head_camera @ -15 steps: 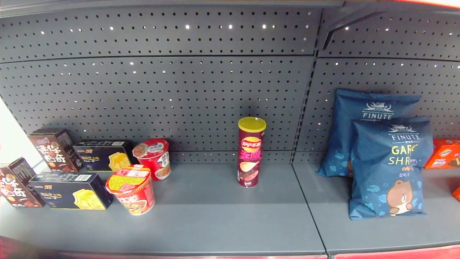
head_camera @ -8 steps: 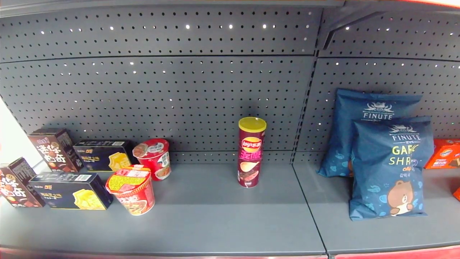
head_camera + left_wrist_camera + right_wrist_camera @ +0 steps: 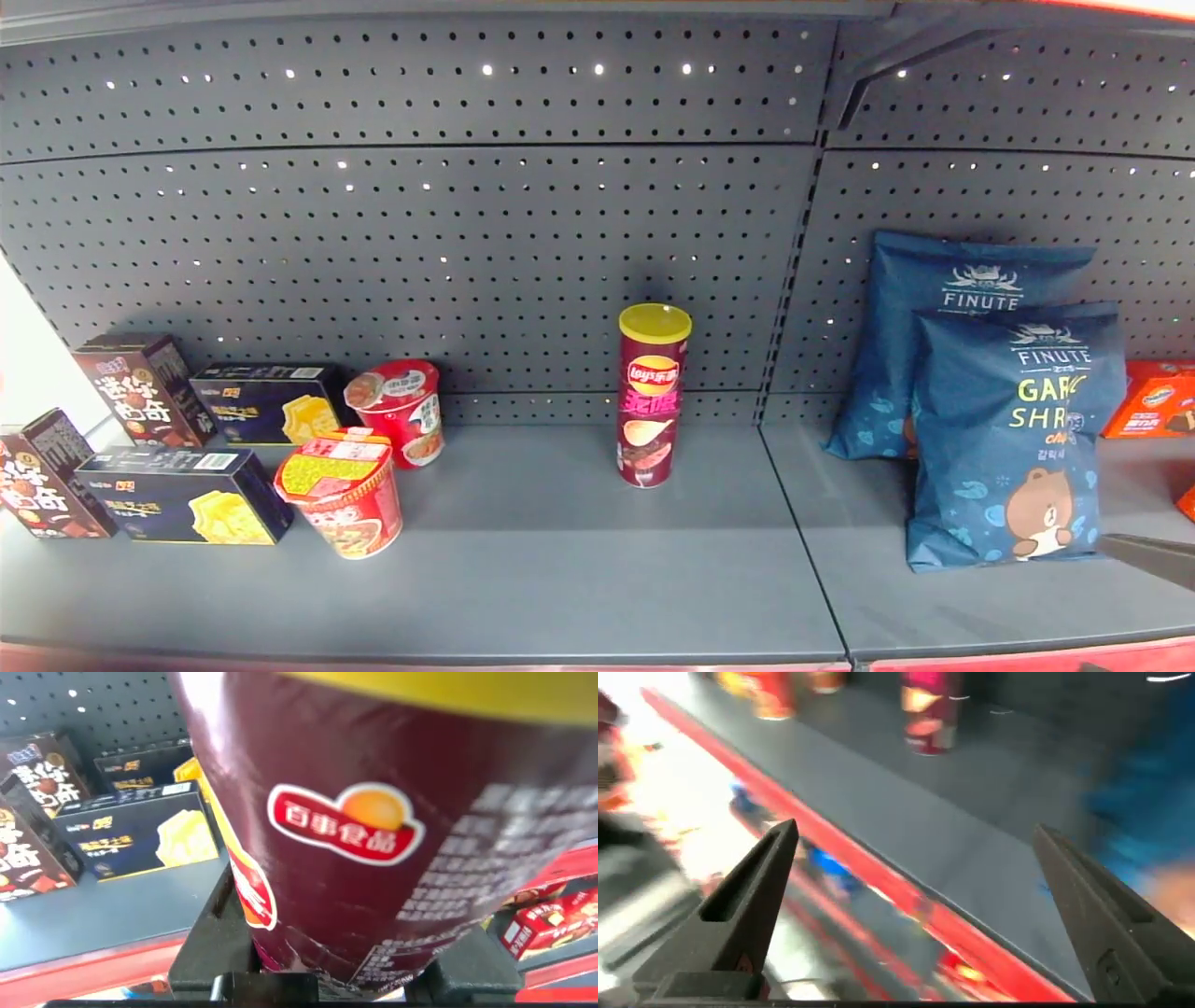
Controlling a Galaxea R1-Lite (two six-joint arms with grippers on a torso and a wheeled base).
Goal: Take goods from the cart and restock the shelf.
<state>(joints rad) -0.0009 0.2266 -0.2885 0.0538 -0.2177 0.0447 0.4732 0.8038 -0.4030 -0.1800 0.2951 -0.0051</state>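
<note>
L fingers (image 3: 210, 952) clamped on maroon cylindrical chip can w/ yellow lid (image 3: 374, 831); R fingers (image 3: 747, 905) apart, over grey metal shelf (image 3: 560, 560) edge.

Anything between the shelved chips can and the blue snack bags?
No goods: head view shows bare shelf with a panel seam between chips can and blue snack bags.

Shelf (image 3: 560, 579) open between noodle cup (image 3: 341, 490) and blue bags (image 3: 1013, 439); chip can (image 3: 651, 397) at back.
</note>
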